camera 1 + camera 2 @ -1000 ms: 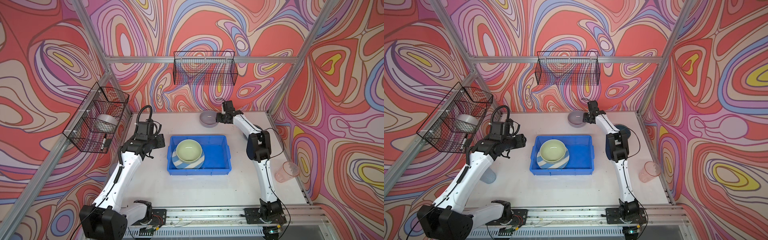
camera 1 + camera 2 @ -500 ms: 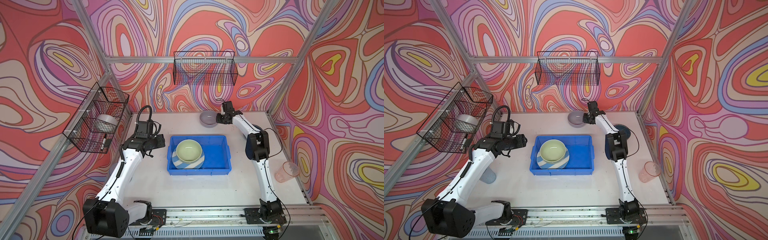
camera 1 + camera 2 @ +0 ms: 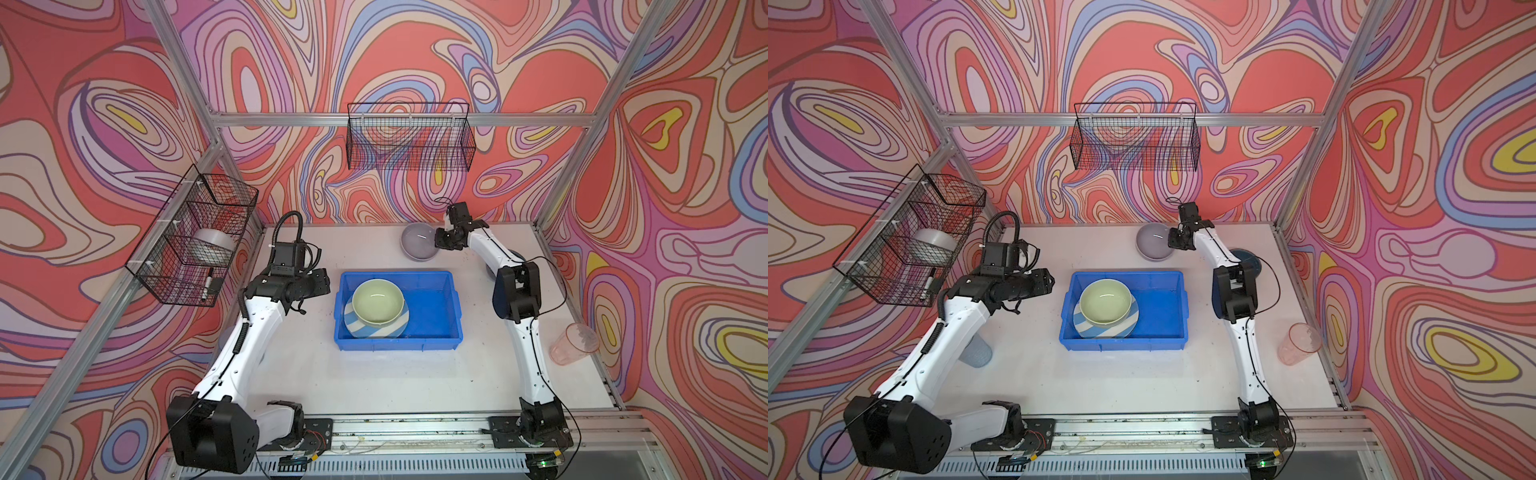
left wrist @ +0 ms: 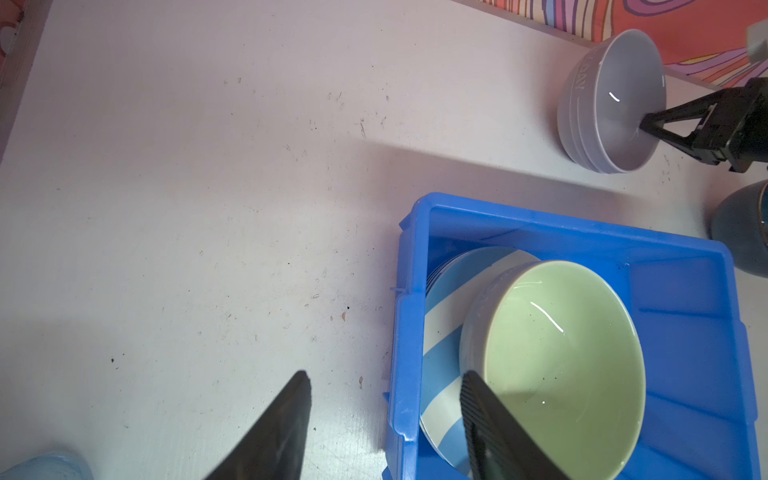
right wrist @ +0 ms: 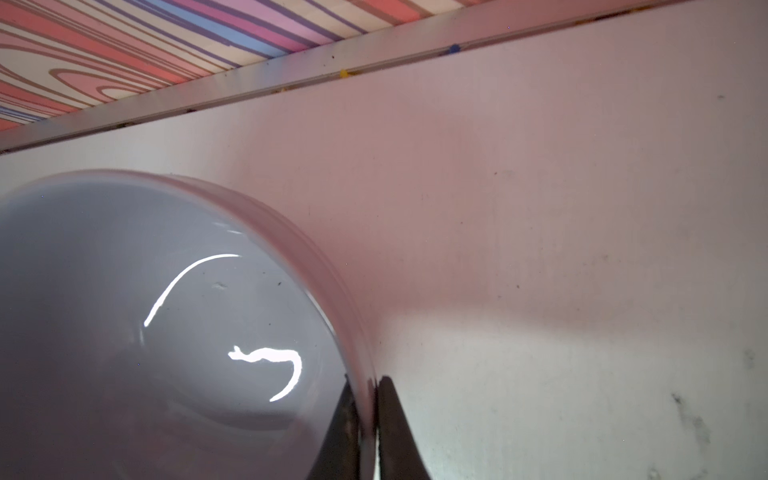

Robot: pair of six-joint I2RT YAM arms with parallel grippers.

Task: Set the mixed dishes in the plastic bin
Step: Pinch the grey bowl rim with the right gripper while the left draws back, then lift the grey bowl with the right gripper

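Note:
The plastic bin (image 3: 432, 318) (image 3: 1158, 316) sits mid-table, holding a pale green bowl (image 3: 377, 301) on a blue-white striped plate (image 3: 357, 329). Behind it stands a lilac bowl (image 3: 417, 246) (image 5: 145, 332). My right gripper (image 3: 438, 243) (image 5: 365, 386) is shut on that bowl's right rim, one finger inside and one outside. My left gripper (image 3: 326, 282) (image 4: 385, 376) hangs open just left of the bin, holding nothing. A teal bowl (image 3: 1246, 259) lies partly hidden behind my right arm. A pink tumbler (image 3: 573, 343) stands at the right edge, and a blue tumbler (image 3: 978, 351) under my left arm.
A black wire basket (image 3: 409, 137) hangs on the back wall. Another basket (image 3: 195, 237) on the left wall holds a white roll (image 3: 214, 245). Aluminium frame posts stand at the table's back corners. The lilac bowl is close to the back wall.
My right gripper has closed on the lilac bowl's rim. The left arm has barely shifted and its gripper stays open.

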